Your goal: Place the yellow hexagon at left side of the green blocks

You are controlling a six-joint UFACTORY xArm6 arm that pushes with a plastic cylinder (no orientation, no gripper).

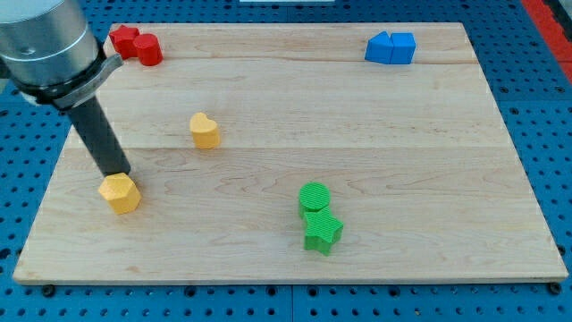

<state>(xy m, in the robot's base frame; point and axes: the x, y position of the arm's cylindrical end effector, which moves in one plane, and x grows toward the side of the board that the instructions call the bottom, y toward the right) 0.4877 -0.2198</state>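
Two green blocks, a green cylinder (314, 196) and a green star (323, 231) touching just below it, sat near the bottom edge of the wooden worktop (375, 134), a little right of its middle, as the arm worked at the far left. The yellow hexagon (120, 192) lay close to the left edge, toward the bottom-left corner, well apart from the green pair. My tip (119, 173), the lower end of the dark rod, stood at the hexagon's upper side, touching it or just short of it; the view could not settle which. The arm carried no jawed end effector, only this rod, so nothing was spread, pressed together or pinching.

A yellow heart (205, 131) rested above and to the right of the hexagon, nearer the worktop's centre. Two red blocks (137, 44) huddled at the top-left corner, and two blue blocks (391, 47) sat along the top edge toward the right corner.

By the look of it, the step in hand was the opening approach: the hexagon had hardly begun its trip. The next move seemed to call for bringing the tip round to the hexagon's left face, then pushing it rightward along the bottom half of the worktop, stopping just left of the green blocks without knocking them.
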